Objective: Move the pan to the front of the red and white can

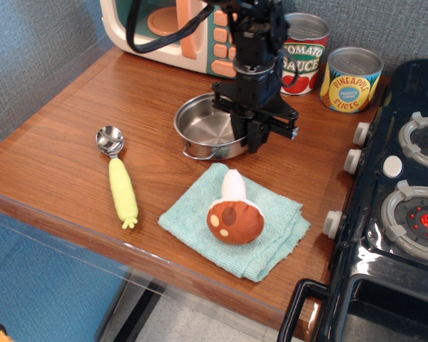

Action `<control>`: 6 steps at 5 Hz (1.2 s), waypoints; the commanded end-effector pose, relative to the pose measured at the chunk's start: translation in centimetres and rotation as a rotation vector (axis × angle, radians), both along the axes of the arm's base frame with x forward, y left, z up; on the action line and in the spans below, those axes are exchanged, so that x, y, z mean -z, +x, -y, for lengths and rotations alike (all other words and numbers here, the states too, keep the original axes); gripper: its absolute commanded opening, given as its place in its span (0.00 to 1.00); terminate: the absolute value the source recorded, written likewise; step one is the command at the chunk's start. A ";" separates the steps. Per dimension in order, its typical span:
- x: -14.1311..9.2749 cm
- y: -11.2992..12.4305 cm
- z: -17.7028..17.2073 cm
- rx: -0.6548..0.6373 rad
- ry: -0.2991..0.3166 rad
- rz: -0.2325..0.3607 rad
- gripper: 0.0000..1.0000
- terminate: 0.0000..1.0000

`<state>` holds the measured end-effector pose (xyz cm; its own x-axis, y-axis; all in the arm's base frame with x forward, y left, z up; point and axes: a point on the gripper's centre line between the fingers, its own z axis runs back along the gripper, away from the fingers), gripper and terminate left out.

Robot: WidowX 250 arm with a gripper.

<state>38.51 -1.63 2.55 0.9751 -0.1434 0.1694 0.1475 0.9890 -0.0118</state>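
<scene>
Gripping the right rim of the pan (208, 128), the tool (255, 134) points straight down with its jaws narrowed on the thin steel wall, one finger inside the bowl and one outside as far as this view shows. The pan is low at the wooden tabletop (64, 135), left of and nearer the camera than the red and white can (300, 57), which stands at the back beside the pineapple slices can (349, 80). Whether the pan touches the wood or hangs just above it cannot be told.

By my reading the carry is over and the gripper is starting to open. To finish well, the pan needs only to be let go where it is, in front and to the left of the tomato sauce can, apart from it. Watch the toy microwave (167, 25) at the back and the teal cloth (235, 221) with the toy mushroom (234, 214) just in front; the wire loop handle (192, 153) could catch the cloth edge.
</scene>
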 end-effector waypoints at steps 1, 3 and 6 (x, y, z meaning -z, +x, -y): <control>-5.1 -1.5 -1.2 -0.025 0.028 0.106 1.00 0.00; -9.4 -3.7 -2.1 -0.150 0.099 0.065 1.00 0.00; -9.4 -3.7 -2.1 -0.150 0.099 0.065 1.00 1.00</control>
